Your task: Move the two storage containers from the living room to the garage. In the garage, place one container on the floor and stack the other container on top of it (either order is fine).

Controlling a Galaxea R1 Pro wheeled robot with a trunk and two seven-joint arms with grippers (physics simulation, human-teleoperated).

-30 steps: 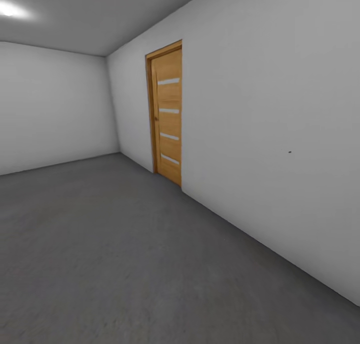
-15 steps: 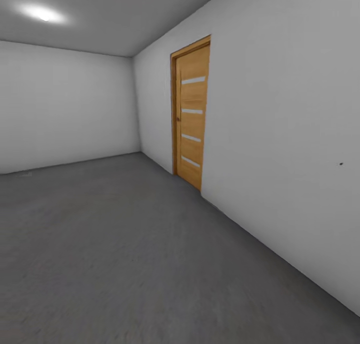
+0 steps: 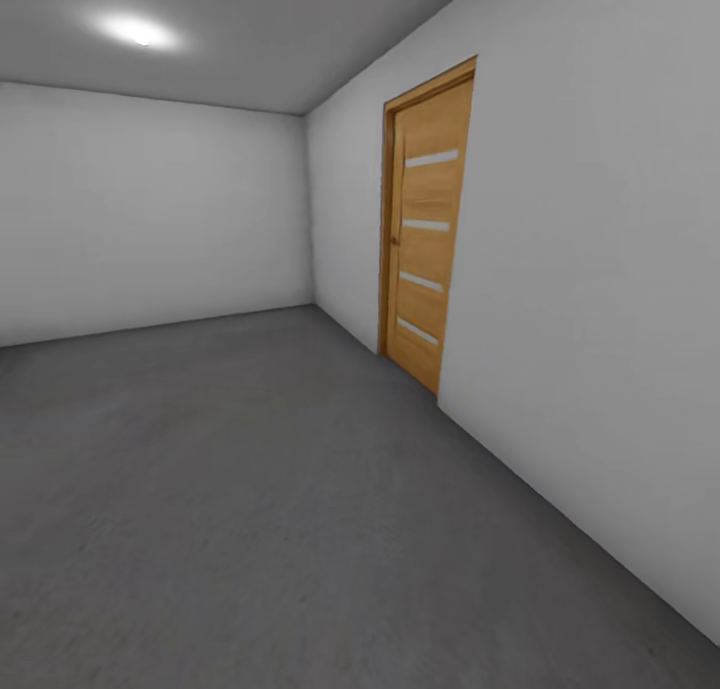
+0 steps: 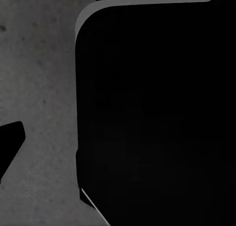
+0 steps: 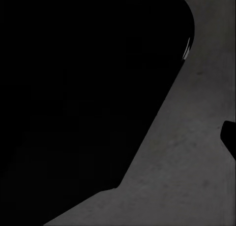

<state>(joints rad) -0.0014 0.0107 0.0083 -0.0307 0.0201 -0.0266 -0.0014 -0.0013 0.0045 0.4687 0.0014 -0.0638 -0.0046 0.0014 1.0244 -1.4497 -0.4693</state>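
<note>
The garage's dark concrete floor [image 3: 250, 489] runs up to a slatted wooden door [image 3: 428, 229] bearing no writing. Black shapes block both wrist views, so either gripper's state is impossible to tell.

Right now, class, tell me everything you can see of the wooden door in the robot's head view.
The wooden door is a tall, warm-brown panel in a matching frame, set into the pale grey wall at the picture's right. Four narrow pale horizontal strips cross it, one above another. A small handle shows on its edge nearer the far corner. It stands upright and looks shut, its foot meeting the dark grey floor.
</note>
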